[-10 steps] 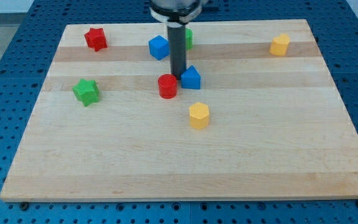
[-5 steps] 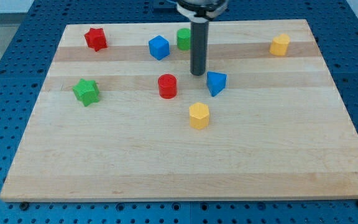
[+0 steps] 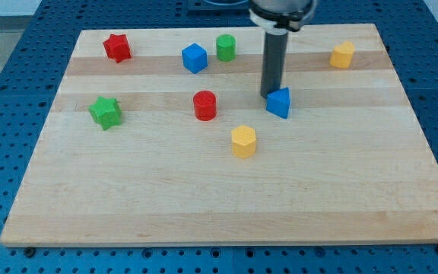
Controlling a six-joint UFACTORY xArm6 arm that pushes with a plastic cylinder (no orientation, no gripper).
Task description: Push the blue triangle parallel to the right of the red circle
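The blue triangle (image 3: 280, 103) lies on the wooden board, to the right of the red circle (image 3: 204, 105) and at about the same height in the view, with a clear gap between them. My tip (image 3: 271, 94) touches the triangle's upper left edge. The dark rod rises from there to the view's top.
A yellow hexagon (image 3: 243, 141) sits below and between the two. A blue cube (image 3: 194, 58) and a green cylinder (image 3: 226, 47) sit at the top middle. A red star (image 3: 116, 47) is top left, a green star (image 3: 106, 112) left, a yellow block (image 3: 342, 55) top right.
My tip has moved right from beside the red circle, pushing the blue triangle rightward away from the circle. The triangle also turned. The other blocks have not moved.
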